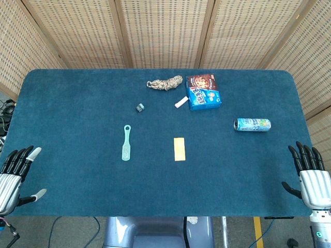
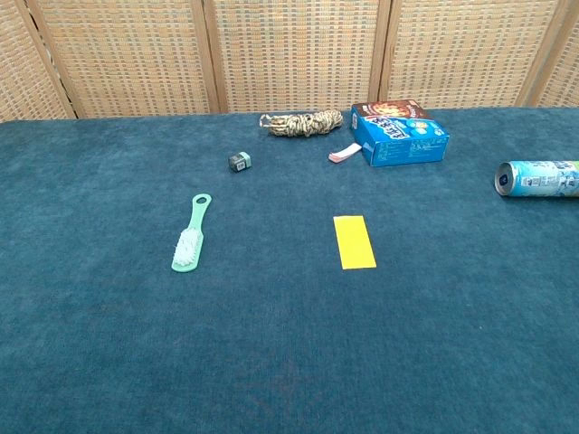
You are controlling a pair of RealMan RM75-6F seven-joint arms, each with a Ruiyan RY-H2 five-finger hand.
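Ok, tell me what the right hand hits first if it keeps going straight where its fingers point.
Probably the blue-and-green drinks can lying on its side. The right hand points up the table, slightly inward; otherwise only bare blue tablecloth lies ahead.

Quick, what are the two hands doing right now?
Left hand: open, holding nothing, at the table's near left edge.
Right hand: open, holding nothing, at the near right edge.
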